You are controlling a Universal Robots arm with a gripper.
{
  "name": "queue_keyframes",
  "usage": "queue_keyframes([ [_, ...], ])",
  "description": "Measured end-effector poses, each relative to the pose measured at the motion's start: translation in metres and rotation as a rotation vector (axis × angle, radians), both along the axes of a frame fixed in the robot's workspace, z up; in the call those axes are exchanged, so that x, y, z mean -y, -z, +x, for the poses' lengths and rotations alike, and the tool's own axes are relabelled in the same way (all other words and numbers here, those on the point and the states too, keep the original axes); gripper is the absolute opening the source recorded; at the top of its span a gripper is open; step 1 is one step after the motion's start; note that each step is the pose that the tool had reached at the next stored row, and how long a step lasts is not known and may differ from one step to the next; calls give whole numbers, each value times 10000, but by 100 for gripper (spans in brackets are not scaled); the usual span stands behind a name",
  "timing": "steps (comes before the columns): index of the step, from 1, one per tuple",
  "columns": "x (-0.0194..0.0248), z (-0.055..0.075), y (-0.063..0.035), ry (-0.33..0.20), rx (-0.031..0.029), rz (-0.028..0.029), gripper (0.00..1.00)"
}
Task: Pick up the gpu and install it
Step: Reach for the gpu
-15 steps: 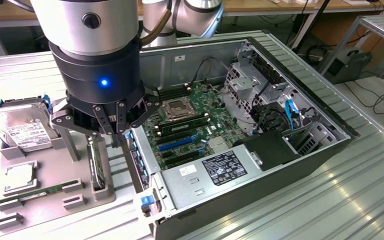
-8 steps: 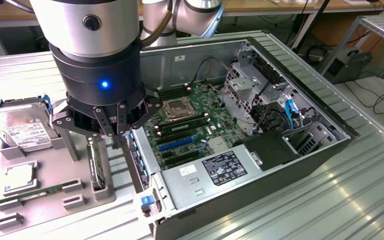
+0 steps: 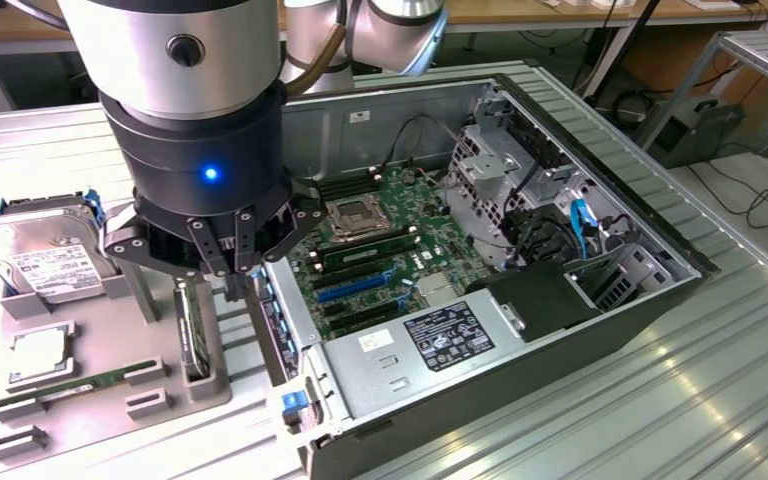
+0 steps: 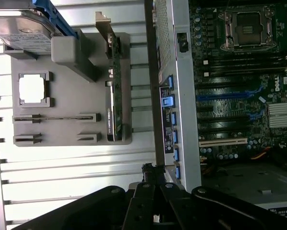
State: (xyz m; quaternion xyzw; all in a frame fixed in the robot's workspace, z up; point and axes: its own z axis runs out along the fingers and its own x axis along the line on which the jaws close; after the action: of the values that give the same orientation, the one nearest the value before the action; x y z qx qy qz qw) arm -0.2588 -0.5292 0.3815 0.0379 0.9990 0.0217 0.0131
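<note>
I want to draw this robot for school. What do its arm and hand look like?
The arm is a fat, shiny silver tube with a small black dot on it. Below that sits a round black part with a glowing blue light. The hand is black, with thin jointed fingers joined by little silver pins.
</note>
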Motion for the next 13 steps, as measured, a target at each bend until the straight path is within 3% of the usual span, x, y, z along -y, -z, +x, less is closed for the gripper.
queue_keyframes([
  [13,46,0,4,0,0,0,11],
])
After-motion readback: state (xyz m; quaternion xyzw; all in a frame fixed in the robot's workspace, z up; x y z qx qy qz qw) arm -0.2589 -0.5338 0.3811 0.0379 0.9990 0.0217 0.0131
